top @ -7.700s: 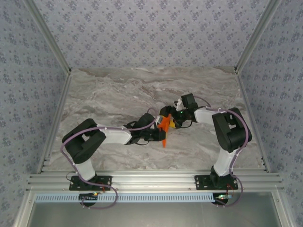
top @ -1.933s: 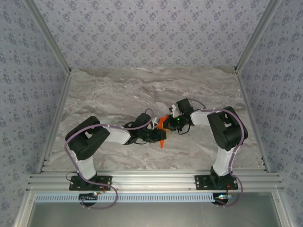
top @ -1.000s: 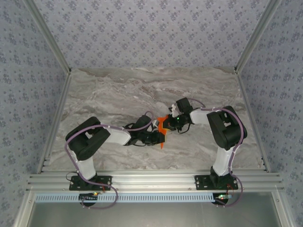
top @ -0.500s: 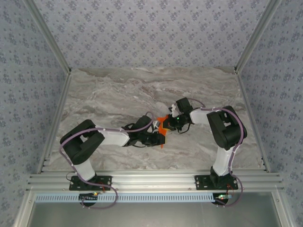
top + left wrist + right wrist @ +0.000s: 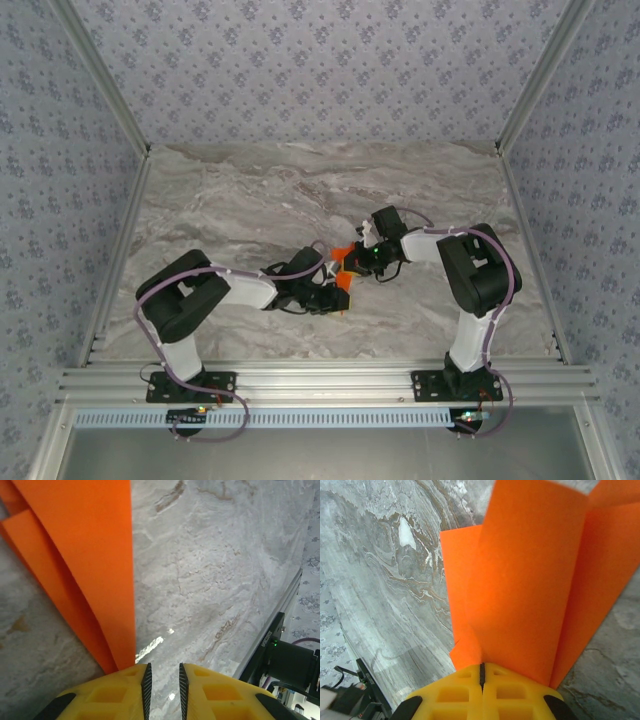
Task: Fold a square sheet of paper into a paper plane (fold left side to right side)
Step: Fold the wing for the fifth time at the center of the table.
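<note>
The orange sheet of paper (image 5: 344, 252) is creased into long narrow flaps and sits at the table's middle, between my two grippers. In the right wrist view the paper (image 5: 525, 580) fans out from my right gripper (image 5: 482, 666), which is shut on its folded end. My right gripper (image 5: 356, 262) reaches in from the right. My left gripper (image 5: 336, 294) comes from the left, just in front of the paper. Its jaws (image 5: 163, 667) stand a little open with bare table between them. The paper (image 5: 90, 555) lies just outside the left finger (image 5: 146, 677).
Grey marbled table (image 5: 250, 200) runs free to the back and left. Aluminium rails (image 5: 320, 380) edge the near side, with patterned walls around. The right arm's base (image 5: 285, 665) shows at the left wrist view's lower right.
Over the last second the left arm's elbow swung out and back, and its gripper slid in over the paper's near tip, so less orange shows there. The right arm stayed put.
</note>
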`<act>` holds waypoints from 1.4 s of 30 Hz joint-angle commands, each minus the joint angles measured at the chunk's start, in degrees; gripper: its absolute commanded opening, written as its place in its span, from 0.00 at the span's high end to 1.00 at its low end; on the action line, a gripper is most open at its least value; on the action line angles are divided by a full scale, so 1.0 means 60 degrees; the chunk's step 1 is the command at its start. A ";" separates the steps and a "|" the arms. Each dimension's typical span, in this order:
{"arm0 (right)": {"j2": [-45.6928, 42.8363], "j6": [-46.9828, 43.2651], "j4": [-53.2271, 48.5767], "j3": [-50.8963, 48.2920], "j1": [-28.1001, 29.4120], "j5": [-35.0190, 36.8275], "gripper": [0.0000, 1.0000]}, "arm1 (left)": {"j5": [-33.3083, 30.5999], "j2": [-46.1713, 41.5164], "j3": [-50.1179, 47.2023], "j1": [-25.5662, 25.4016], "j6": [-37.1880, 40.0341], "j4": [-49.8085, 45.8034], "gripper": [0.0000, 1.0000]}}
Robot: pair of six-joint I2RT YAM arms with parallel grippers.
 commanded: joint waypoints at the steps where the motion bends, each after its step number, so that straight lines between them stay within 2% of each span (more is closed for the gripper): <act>1: 0.0386 -0.0212 -0.0768 -0.0036 0.0063 0.0776 0.98 | 0.0139 0.0133 0.0181 -0.0070 -0.0006 -0.0266 0.77; 17: 0.0487 -0.0292 -0.1017 0.0088 0.0059 0.0933 0.98 | -0.0401 -0.0615 -0.0343 -0.0075 -0.0062 -0.0628 0.79; 24: 0.0496 -0.0289 -0.1085 0.0155 0.0052 0.0922 0.98 | -0.0324 -0.0555 -0.0367 -0.0070 -0.0094 -0.0472 0.79; 33: 0.0495 -0.0303 -0.1114 0.0197 0.0063 0.0901 0.98 | -0.0345 -0.1350 0.0304 -0.0070 0.0293 -0.0938 0.78; 42: 0.0478 -0.0332 -0.1193 0.0204 0.0059 0.0902 0.98 | -0.0154 -0.0208 0.0933 -0.0056 0.0568 -0.1082 0.78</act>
